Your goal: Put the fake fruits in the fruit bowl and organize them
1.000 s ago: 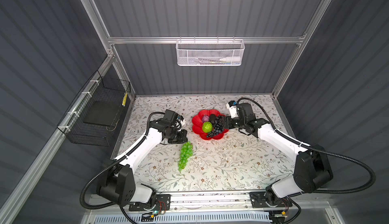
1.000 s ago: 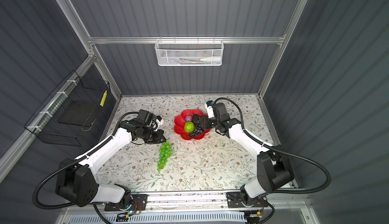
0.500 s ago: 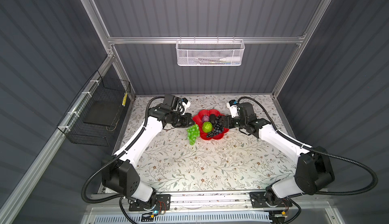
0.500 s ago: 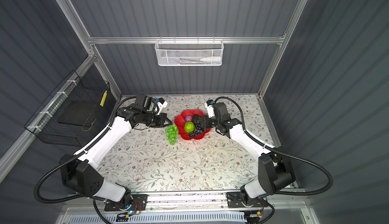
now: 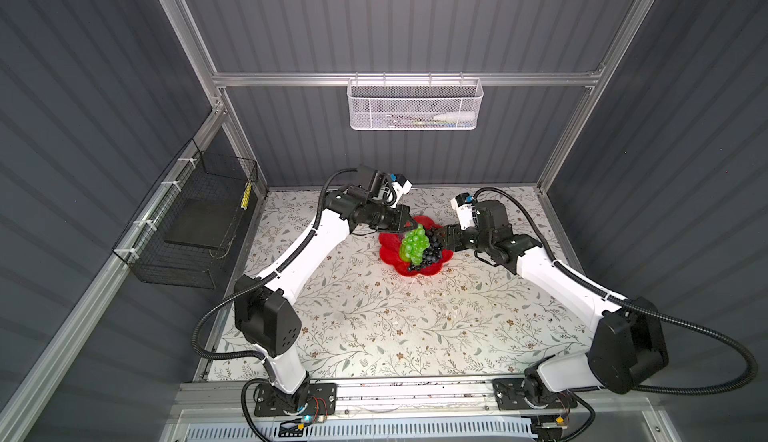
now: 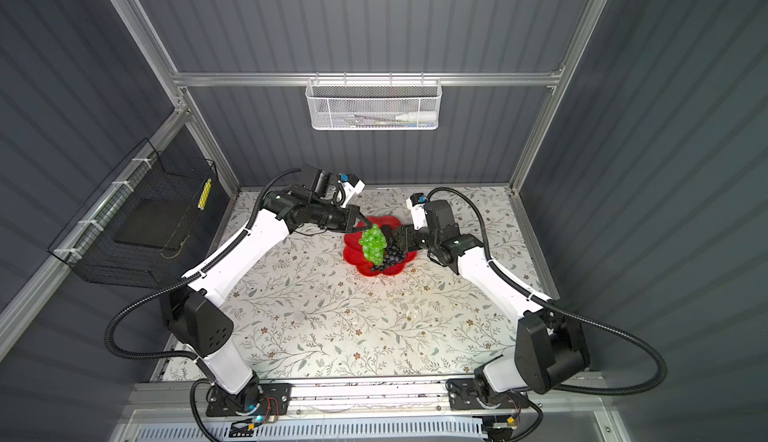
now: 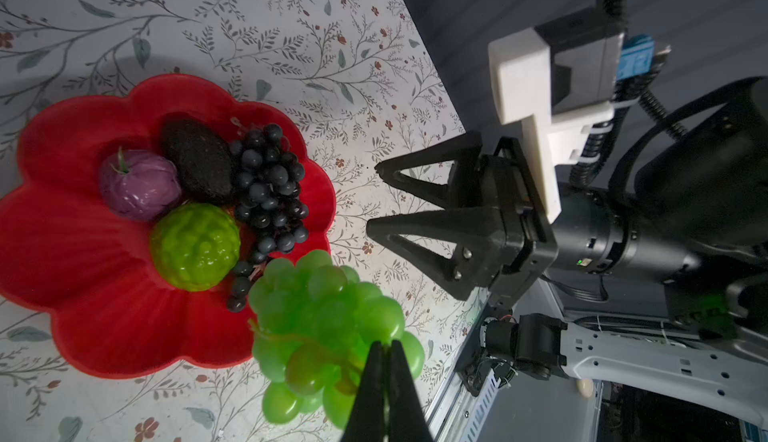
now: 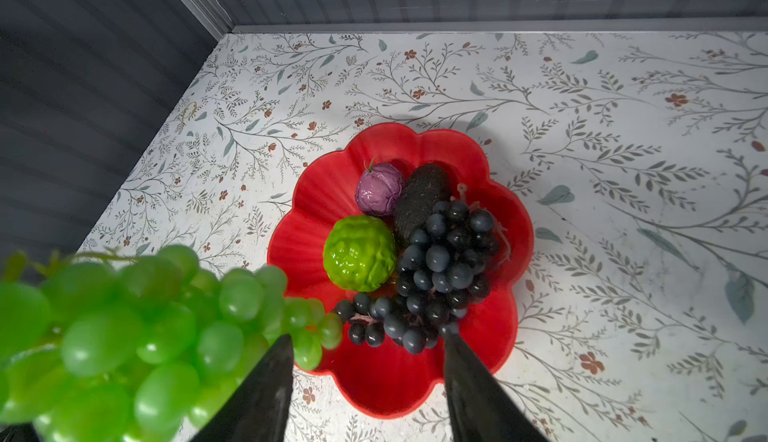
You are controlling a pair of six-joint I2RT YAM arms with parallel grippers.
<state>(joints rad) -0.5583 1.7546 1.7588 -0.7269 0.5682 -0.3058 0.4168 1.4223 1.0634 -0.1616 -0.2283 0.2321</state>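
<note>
Bowl: your fruit bowl (image 8: 390, 381), glossy red with a petalled rim, sits on the far half of the table (image 5: 374, 327), below the two claws.
In the bowl: the small purple round fruit (image 8: 379, 189), the avocado (image 8: 419, 199), the bumpy green ball (image 8: 359, 253) and the dark grape bunch (image 8: 436, 269) lie packed together. The dark bunch runs along the right side, against the avocado and the ball.
Green grape bunch (image 7: 328, 319): not in the bowl; it hangs over it, shiny, translucent bright green.
Left claw (image 7: 385, 344): clenched on the green bunch.
Right claw (image 8: 368, 336): released, jaws apart and empty, up over the bowl's right side.
Wall baskets: the white mesh basket (image 5: 413, 105) holds a white tube-like item; the black wire basket (image 5: 195, 228) holds a dark flat piece.
Views: in both top views the hanging bunch covers the green ball; your wrist views show all four fruits plainly.
</note>
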